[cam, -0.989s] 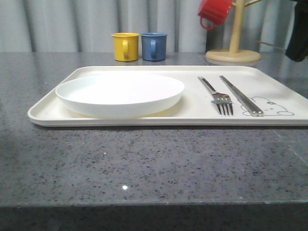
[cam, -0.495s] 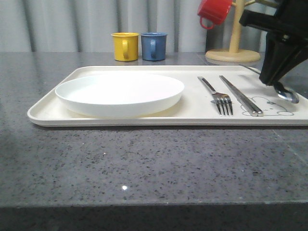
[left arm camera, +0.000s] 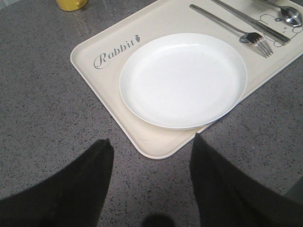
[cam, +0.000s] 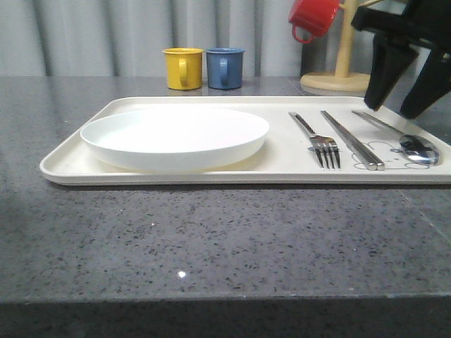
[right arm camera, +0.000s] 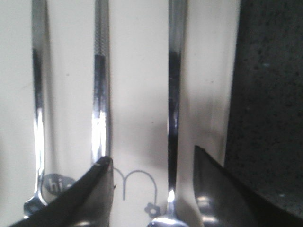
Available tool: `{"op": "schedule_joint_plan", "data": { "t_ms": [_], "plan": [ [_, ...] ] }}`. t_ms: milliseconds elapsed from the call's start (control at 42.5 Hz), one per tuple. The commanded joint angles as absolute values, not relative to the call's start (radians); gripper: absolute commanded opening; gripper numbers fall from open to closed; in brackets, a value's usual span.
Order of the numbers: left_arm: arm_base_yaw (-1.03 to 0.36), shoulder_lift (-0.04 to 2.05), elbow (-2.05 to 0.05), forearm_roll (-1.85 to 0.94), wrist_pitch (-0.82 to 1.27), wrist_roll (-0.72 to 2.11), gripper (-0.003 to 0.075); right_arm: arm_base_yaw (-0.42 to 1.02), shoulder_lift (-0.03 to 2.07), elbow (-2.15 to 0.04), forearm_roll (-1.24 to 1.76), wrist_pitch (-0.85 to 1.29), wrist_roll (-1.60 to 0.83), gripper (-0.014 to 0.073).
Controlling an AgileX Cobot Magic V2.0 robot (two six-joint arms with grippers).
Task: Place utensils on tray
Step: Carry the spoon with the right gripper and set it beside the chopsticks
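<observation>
On the tray [cam: 84,169], the plate [cam: 175,137] sits left, with fork [cam: 317,139], chopsticks [cam: 352,139] and spoon [cam: 402,137] side by side at right. The right claw [cam: 399,105] hangs spread and empty over the spoon's handle. The left claw [left arm camera: 151,161] hovers over the table [cam: 211,239], wide apart, holding nothing.

Plate [cam: 175,135], fork [cam: 317,139], chopsticks [cam: 352,139], spoon [cam: 402,135] on tray [cam: 70,167]

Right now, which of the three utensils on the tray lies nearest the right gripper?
The spoon, outermost on the tray's right side beyond the chopsticks and fork; the right gripper hovers open over its handle.
</observation>
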State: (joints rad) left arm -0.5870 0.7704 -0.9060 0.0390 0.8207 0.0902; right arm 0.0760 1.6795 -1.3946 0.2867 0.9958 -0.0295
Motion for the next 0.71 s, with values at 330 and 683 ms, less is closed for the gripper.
{"op": "schedule_joint_plan", "data": {
  "t_ms": [330,683],
  "plan": [
    [-0.595,0.768,-0.932,0.040,0.752,0.080,0.0363,0.284,1.167,-1.245,0.216,0.977,-0.178,0.0398],
    [-0.595,0.768,-0.932,0.040,0.752,0.080,0.0363,0.304,0.768,-1.010,0.107,1.100,-0.173,0.0341]
  ]
}}
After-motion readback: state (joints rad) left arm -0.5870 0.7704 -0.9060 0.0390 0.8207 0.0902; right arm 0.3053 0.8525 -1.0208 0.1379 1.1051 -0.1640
